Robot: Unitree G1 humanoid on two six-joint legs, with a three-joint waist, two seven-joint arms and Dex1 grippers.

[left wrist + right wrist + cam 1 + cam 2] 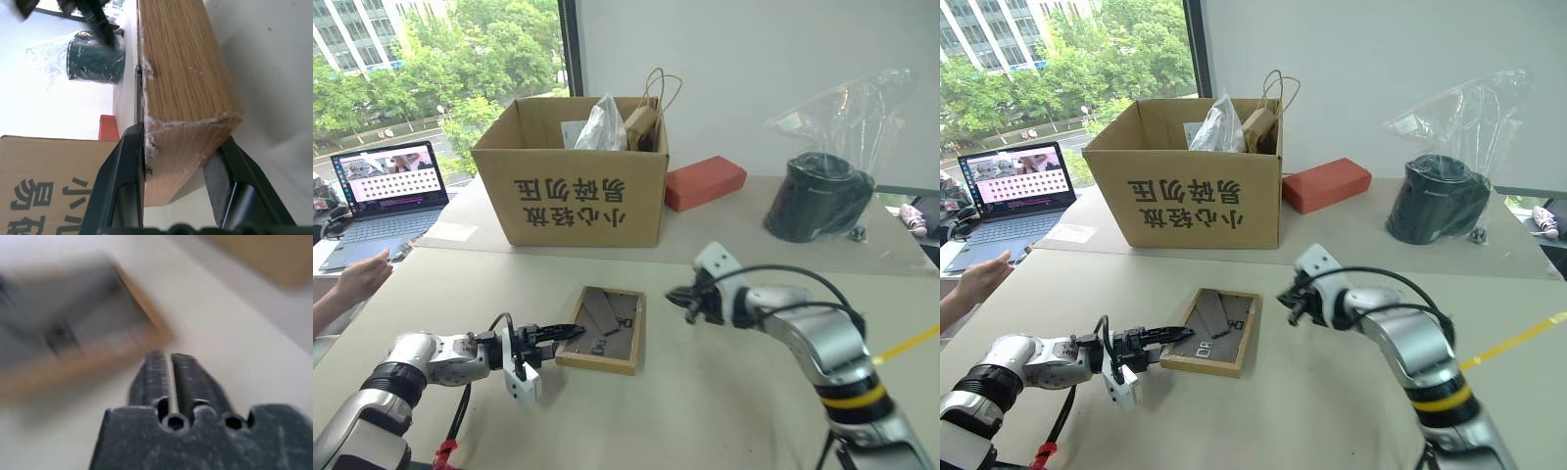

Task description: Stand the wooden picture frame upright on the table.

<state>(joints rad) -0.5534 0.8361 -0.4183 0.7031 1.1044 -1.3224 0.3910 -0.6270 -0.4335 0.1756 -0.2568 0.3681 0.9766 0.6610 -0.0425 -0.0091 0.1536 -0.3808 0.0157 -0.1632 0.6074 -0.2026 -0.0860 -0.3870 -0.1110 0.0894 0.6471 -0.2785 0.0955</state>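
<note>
The wooden picture frame (602,328) lies flat on the table (705,411), its dark grey back panel and stand facing up. My left gripper (570,335) reaches in from the left and is shut on the frame's near left edge. In the left wrist view its two black fingers (124,166) clamp the light wood (181,98) from both sides. My right gripper (680,299) hovers just right of the frame, above the table and apart from it. Its fingers (154,369) stand almost together with nothing between them.
A large cardboard box (573,186) stands behind the frame, with a red-orange case (705,181) to its right. A black item in a plastic bag (818,196) sits at the back right. At far left are a laptop (391,186) and a person's hand (362,279).
</note>
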